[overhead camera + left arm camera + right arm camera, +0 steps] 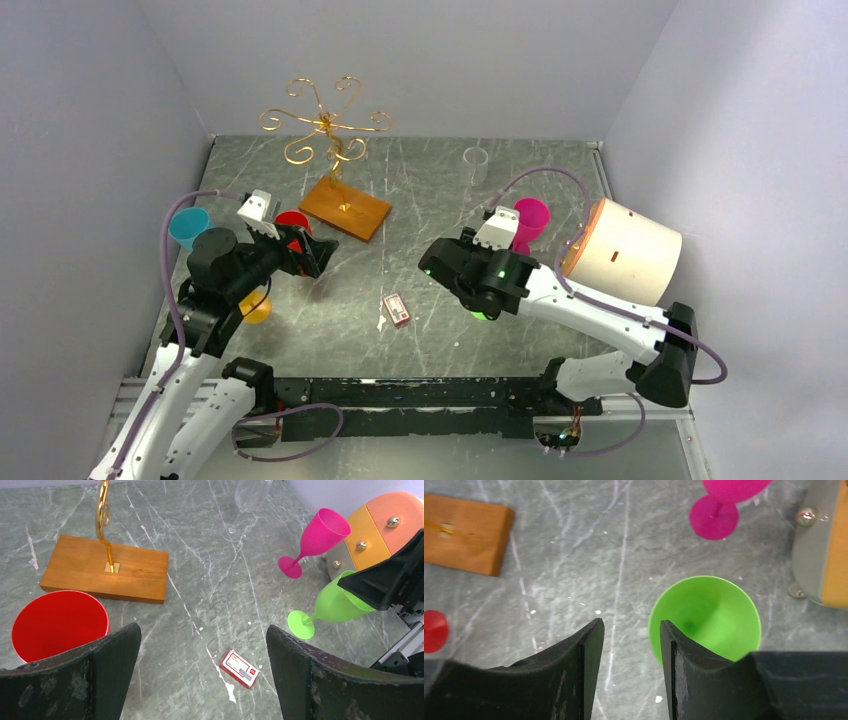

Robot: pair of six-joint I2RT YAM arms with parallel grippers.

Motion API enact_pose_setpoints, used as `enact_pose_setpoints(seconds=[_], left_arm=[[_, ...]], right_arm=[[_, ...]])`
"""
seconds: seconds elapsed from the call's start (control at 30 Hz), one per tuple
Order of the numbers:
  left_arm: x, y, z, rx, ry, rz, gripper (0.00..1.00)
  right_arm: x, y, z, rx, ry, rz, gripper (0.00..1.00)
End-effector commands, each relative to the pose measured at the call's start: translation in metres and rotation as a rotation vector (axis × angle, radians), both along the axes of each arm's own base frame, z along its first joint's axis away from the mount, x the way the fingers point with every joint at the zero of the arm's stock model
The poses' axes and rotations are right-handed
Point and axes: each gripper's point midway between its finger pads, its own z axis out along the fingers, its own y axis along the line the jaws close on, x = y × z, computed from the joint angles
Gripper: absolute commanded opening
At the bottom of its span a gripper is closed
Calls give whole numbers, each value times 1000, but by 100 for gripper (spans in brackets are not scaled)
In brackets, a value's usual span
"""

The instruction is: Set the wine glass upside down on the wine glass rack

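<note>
Top external: taken from high behind the near edge, tilted down over the whole table (pixel 430 200). Left wrist aimed low, obliquely; right wrist aimed steeply down, close. Shared by all: wine glass rack (pixel 345 208), pink glass (pixel 530 218).

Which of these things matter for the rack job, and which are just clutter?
Job:
- wine glass rack
- red glass, by the open left tool
- green glass, its rim at the right tool
Which of the two glasses is meant, I cannot tell.

Lying about:
- pink glass
- teal glass
- yellow glass
- clear glass
- small red box
- cream drum
</note>
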Motion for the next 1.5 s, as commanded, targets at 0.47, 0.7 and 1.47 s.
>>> enact_pose_setpoints(seconds=[0.47,0.7,1.47], left_arm=[[0,2,4,14,-28,4,99],[-2,2,4,12,-23,6,99],[-5,-2,7,2,-66,-27,97]], right_arm=[[14,-23,-30,9,62,-98,37],[15,-24,-34,-5,67,-102,29],[17,-26,1,42,-5,-62,0]])
